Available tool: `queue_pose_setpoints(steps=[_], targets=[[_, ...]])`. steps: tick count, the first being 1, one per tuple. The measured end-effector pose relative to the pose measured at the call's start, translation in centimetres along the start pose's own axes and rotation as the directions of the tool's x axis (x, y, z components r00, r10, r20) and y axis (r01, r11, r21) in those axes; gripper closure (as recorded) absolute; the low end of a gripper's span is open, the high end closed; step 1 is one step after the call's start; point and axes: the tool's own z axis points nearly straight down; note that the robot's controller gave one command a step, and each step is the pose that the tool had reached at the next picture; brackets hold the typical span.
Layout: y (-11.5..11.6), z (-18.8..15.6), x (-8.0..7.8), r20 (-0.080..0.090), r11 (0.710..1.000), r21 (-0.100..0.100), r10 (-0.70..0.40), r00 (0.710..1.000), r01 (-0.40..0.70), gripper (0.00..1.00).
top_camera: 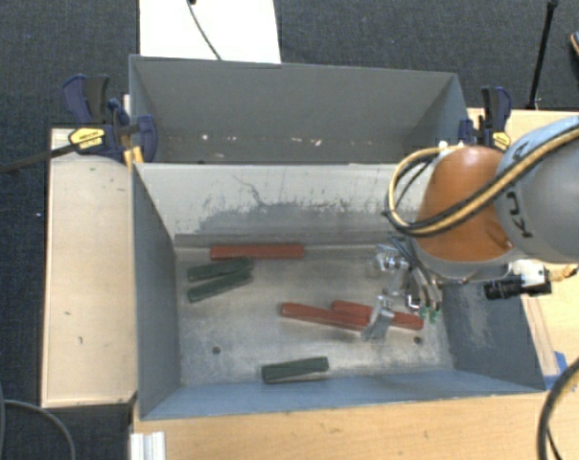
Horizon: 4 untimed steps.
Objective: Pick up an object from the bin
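My gripper (379, 326) hangs low at the right side of the bin floor, its metal fingers down on the right end of a pair of overlapping red-brown flat bars (328, 314). Whether a bar sits between the fingers is hidden by the gripper body. One bar runs left from there to about the floor's middle.
Another red-brown bar (257, 251) lies along the back wall. Two dark green bars (218, 278) lie side by side at the left. A single dark green bar (294, 370) rests near the front wall. The orange wrist cover and cables hang over the bin's right part.
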Motion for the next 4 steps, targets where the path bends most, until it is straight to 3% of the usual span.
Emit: queue_pose_setpoints(steps=[1,2,3,4], targets=[[4.0,3.1,1.4,-0.007,0.995,-0.002,-0.096,0.995,0.096,0.0],[4.0,3.1,1.4,-0.006,0.995,-0.001,-0.096,0.995,0.096,0.0],[4.0,3.0,1.4,-0.006,0.995,-0.001,-0.097,0.995,0.097,1.0],[4.0,-5.6,1.1,0.003,0.995,-0.003,-0.102,0.995,0.102,1.0]])
